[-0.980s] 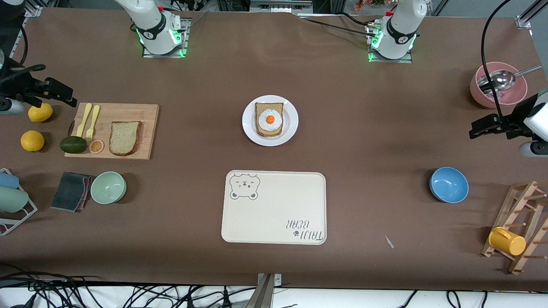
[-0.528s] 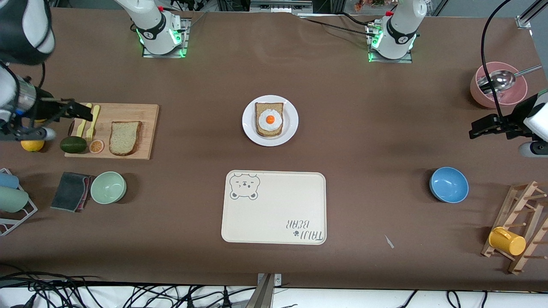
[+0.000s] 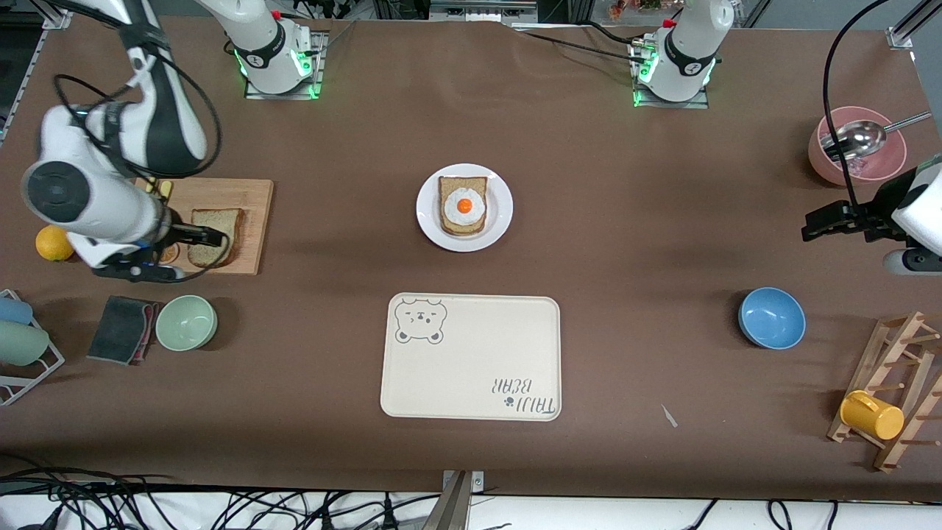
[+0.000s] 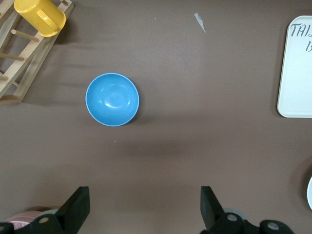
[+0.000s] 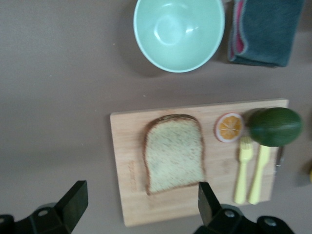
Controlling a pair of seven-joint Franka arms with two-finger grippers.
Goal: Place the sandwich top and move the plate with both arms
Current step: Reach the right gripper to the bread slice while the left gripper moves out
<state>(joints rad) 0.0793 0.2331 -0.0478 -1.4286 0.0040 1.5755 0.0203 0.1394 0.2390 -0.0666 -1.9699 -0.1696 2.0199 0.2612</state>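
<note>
Table [image 3: 633,221]: brown, cluttered.
Sandwich top [image 3: 214,237]: on cutting board [image 3: 250,221] at nine o'clock of plate [image 3: 500,221] — light, soft; pinch crust edges.
Right gripper [image 3: 218,237]: above it, spread wide, empty.
Left gripper [image 3: 809,227]: waiting, spread wide — over bare table.

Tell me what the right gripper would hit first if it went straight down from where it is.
Probably the sandwich top on the cutting board: the open right gripper hangs over that slice's edge, though exact alignment is uncertain.

Even, bright overhead light, soft shadows on the table [image 3: 625,353]; right wrist view slightly blurred, front view sharp.
</note>
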